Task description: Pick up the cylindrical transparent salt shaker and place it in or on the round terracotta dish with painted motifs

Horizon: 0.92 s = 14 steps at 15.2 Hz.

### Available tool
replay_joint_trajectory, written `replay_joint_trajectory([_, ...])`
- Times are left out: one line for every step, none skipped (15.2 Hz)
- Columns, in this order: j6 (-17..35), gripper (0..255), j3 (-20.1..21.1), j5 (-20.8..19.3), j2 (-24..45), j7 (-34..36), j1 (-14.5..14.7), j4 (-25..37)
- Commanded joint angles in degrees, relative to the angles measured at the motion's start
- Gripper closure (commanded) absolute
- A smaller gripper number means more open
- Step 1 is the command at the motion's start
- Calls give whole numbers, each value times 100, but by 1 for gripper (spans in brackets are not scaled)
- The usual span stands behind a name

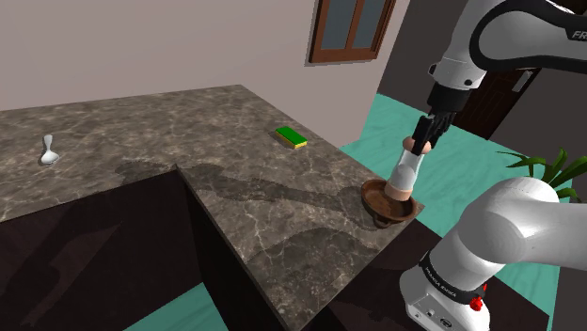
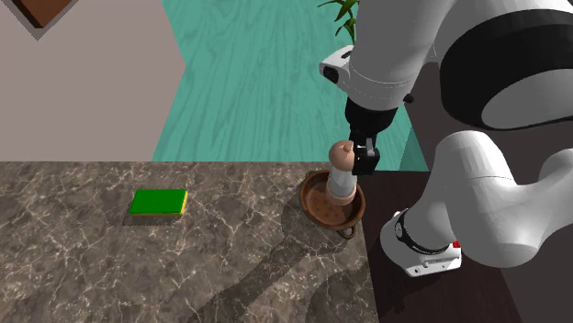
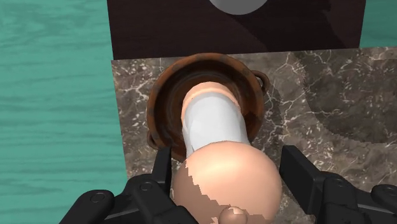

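The all-black two-finger claw hangs from the white arm at the pale rounded cap of the cylindrical shaker with a whitish, see-through body. In the wrist view the claw straddles that cap closely. Whether it clasps the cap or stands just free of it I cannot tell.

The shaker stands with its base inside the round reddish-brown dish with small side handles. The dish sits at the corner of the dark marbled stone worktop, nearest the robot's stand.

A flat green sponge with a yellow edge lies well apart along the same edge. A small white spoon rests far across the worktop.
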Motion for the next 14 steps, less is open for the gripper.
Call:
replay_joint_trajectory([135, 255, -28, -29, -36, -4, -16, -166])
replay_joint_trajectory([204, 255, -39, -40, -48, -2, -22, -248])
replay_joint_trajectory([274, 255, -50, -52, -58, 0, -28, -329])
replay_joint_trajectory([345, 255, -61, -64, -68, 2, -35, -410])
replay_joint_trajectory([397, 255, -69, -73, -73, 3, -39, -467])
replay_joint_trajectory([396, 255, -69, -73, -74, 3, -39, -467])
replay_joint_trajectory([396, 255, -69, -73, -73, 3, -39, -467])
replay_joint_trajectory([396, 255, -69, -73, -73, 3, -39, -467])
replay_joint_trajectory([397, 255, -69, -73, -73, 3, -39, -467])
replay_joint_trajectory([397, 255, -69, -73, -73, 3, -39, -467])
replay_joint_trajectory([397, 255, -69, -73, -73, 3, -39, -467])
replay_joint_trajectory([397, 255, -69, -73, -73, 3, -39, -467])
replay_joint_trajectory([396, 0, -69, -73, -73, 3, -39, -467])
replay_joint_trajectory([396, 0, -69, -73, -73, 3, -39, -467])
